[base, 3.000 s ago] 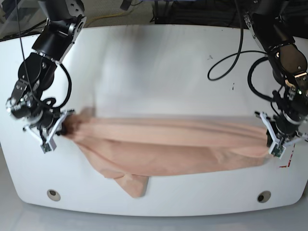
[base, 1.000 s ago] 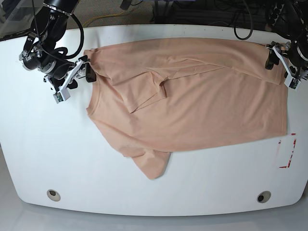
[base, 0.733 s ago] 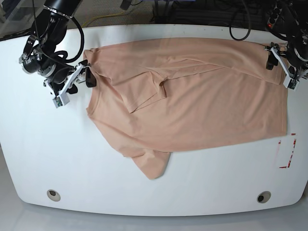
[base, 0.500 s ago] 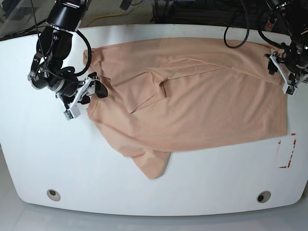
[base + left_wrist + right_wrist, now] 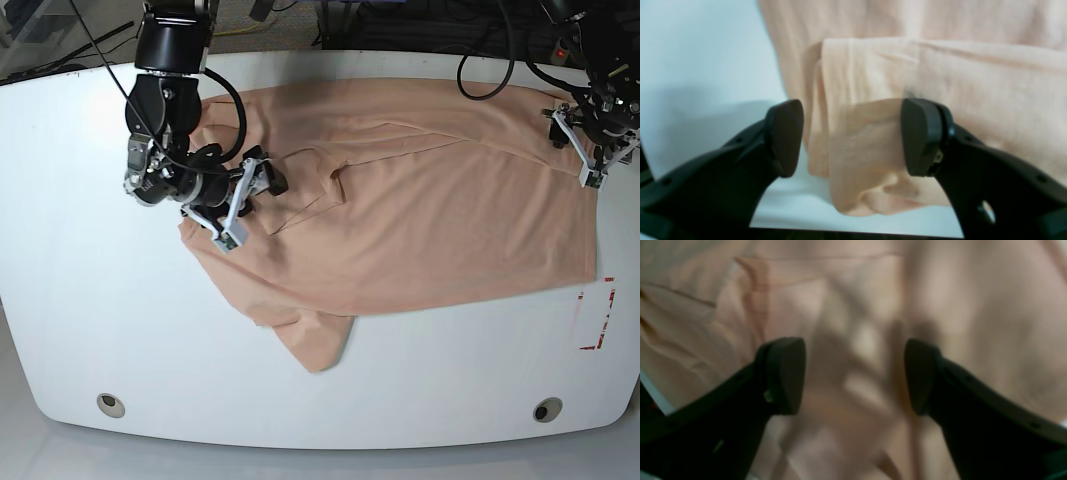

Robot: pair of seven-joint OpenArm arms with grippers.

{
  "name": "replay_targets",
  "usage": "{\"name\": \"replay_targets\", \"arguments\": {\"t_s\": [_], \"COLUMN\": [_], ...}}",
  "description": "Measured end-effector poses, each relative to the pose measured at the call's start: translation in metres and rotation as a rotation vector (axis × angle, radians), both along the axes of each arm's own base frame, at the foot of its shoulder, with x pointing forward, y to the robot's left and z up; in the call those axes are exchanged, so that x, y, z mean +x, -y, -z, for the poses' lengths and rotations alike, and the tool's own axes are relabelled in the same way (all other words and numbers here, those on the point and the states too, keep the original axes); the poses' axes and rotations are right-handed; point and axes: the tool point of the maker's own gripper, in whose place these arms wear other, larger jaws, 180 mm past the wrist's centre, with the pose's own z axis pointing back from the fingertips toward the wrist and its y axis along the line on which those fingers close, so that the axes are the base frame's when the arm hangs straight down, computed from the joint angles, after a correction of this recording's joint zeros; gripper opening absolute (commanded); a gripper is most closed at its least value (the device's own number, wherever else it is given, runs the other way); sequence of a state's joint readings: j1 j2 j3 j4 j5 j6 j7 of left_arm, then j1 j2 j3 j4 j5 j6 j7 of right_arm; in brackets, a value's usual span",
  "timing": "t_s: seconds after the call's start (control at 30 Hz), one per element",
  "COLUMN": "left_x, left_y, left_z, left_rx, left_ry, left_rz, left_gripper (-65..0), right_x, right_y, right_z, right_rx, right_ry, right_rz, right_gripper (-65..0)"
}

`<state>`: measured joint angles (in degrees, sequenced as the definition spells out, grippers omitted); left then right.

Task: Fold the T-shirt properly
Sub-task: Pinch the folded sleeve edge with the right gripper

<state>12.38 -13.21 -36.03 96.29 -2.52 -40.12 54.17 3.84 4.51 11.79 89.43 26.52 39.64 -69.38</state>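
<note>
Peach cotton, the T-shirt (image 5: 400, 210) lies spread on the white tabletop (image 5: 90, 330), filling its far half, long axis running across the base view. Collar end toward the view's left, hem (image 5: 585, 215) toward its right. One sleeve (image 5: 310, 345) juts toward the near edge; the other sleeve (image 5: 310, 185) lies folded in over the chest.

Right hand (image 5: 245, 200) hovers over the cloth near the collar, jaws standing wide, nothing between them. Left hand (image 5: 585, 140) sits at the hem's far corner, jaws likewise wide; the wrist view shows a doubled-over corner (image 5: 857, 160) in the gap, unpinched.

Step in hand, by my reading: folding, already under way. Best done by leaving the folded-in sleeve as it lies; left hand should smooth that turned corner first.
</note>
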Motion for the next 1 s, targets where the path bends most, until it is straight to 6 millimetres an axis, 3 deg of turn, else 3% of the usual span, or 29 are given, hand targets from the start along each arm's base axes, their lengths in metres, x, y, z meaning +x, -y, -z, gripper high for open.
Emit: {"name": "replay_targets", "arguments": {"t_s": [0.1, 0.27, 0.47, 0.67, 0.73, 0.87, 1.0], "left_x": [-0.002, -0.005, -0.005, -0.005, -0.005, -0.005, -0.005], "left_y": [0.000, 0.005, 0.004, 0.004, 0.004, 0.004, 0.004], "left_z": [0.004, 0.017, 0.017, 0.017, 0.017, 0.018, 0.017], "left_rx": [-0.006, -0.053, -0.060, -0.061, -0.061, -0.061, -0.061], "left_ry": [-0.009, -0.019, -0.016, -0.016, -0.016, -0.016, -0.015], "left_rz": [-0.009, -0.020, -0.022, -0.022, -0.022, -0.022, -0.023], "left_gripper": [-23.1, -23.1, -23.1, -23.1, -23.1, -23.1, -23.1], "right_x": [0.002, 0.000, 0.010, 0.010, 0.011, 0.011, 0.012], "right_y": [-0.016, -0.006, -0.013, -0.012, -0.012, -0.012, -0.012], "right_z": [0.000, 0.016, 0.010, 0.010, 0.009, 0.009, 0.009], "right_rx": [-0.006, -0.070, -0.040, -0.044, -0.043, -0.043, -0.043], "right_ry": [0.023, -0.010, 0.031, 0.034, 0.035, 0.037, 0.038], "right_rz": [-0.032, -0.013, -0.007, -0.007, -0.007, -0.009, -0.007], "right_gripper": [-20.6, -20.6, -22.4, -51.4, -55.0, -49.5, -48.5]}}
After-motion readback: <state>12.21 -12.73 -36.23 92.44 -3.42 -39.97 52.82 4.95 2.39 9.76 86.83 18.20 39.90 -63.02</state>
